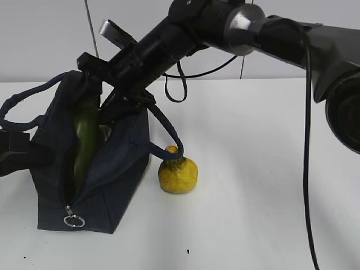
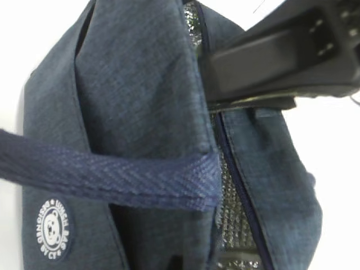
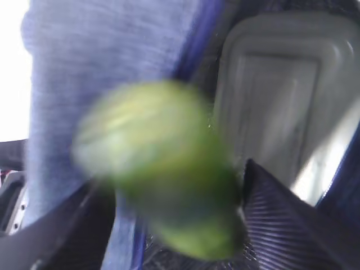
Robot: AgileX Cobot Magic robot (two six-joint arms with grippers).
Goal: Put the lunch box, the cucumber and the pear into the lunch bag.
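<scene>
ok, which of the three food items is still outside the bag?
The pear, sitting on the table beside the lunch bag. The cucumber stands inside the open top, and the lunch box lies inside too.

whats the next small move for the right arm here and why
Probably close the right gripper on the cucumber, to settle it deeper in the lunch bag. The cucumber already stands in the bag's open mouth beside the lunch box, with the jaws spread on either side of it. The pear is on the table outside the bag, so it looks like the pick after that.
</scene>
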